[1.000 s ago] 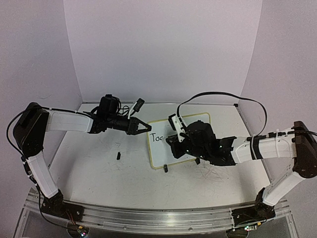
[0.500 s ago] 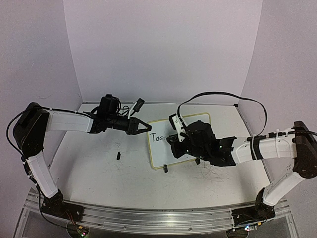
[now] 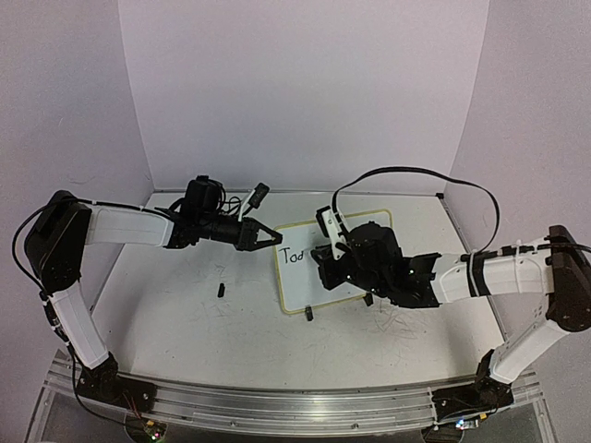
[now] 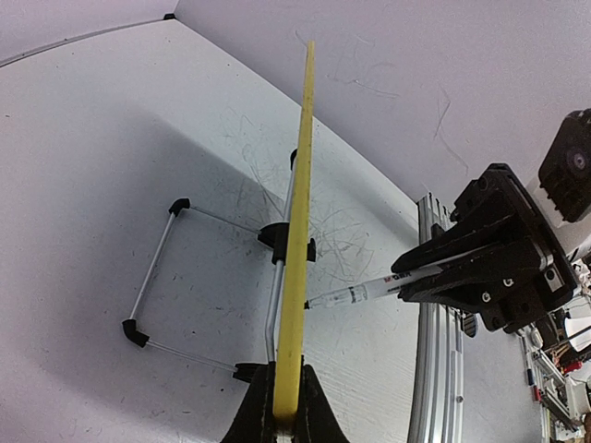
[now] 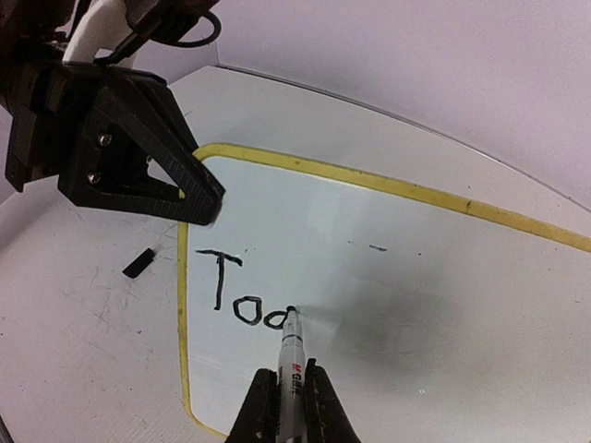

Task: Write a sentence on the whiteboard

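Observation:
The whiteboard stands tilted on the table, yellow rim seen edge-on in the left wrist view. My left gripper is shut on the board's rim at its upper left corner. My right gripper is shut on a white marker. Its black tip touches the board at the top right of the third letter. The sentence reads "T", "o" and a third round letter in black.
A small black cap lies on the table left of the board. The board's wire stand with black clip feet rests behind and below it. Grey scribbles mark the tabletop. An aluminium rail runs along the near edge.
The third letter has gone from an open "c" shape to a closed round shape. My right gripper and marker shifted slightly up the board. The left arm held still.

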Action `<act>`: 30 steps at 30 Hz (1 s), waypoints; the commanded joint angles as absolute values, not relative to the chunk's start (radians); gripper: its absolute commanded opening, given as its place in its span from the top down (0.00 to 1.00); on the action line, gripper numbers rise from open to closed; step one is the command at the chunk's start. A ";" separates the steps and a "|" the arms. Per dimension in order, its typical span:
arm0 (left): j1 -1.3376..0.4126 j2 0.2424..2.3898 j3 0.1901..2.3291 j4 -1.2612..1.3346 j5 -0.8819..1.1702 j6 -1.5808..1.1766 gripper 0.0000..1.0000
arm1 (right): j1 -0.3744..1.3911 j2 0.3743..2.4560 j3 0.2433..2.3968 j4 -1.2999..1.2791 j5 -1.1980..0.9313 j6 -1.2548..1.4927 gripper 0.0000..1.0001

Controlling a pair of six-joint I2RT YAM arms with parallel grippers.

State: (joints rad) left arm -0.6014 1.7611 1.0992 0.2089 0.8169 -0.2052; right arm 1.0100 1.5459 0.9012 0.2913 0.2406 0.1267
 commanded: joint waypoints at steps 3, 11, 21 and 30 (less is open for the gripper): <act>-0.605 1.716 1.102 0.216 0.830 -0.183 1.00 | 0.999 1.539 0.965 0.338 0.310 0.108 1.00; -0.605 1.712 1.100 0.216 0.827 -0.181 1.00 | 0.998 1.547 0.959 0.339 0.291 0.115 1.00; -0.604 1.714 1.101 0.215 0.825 -0.181 1.00 | 1.000 1.531 0.911 0.318 0.239 0.145 1.00; -0.604 1.713 1.100 0.215 0.826 -0.180 1.00 | 1.000 1.522 0.891 0.301 0.235 0.157 1.00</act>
State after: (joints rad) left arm -0.6014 1.7611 1.0988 0.2085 0.8173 -0.2050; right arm 1.0042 1.5449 0.9049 0.3035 0.2343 0.1396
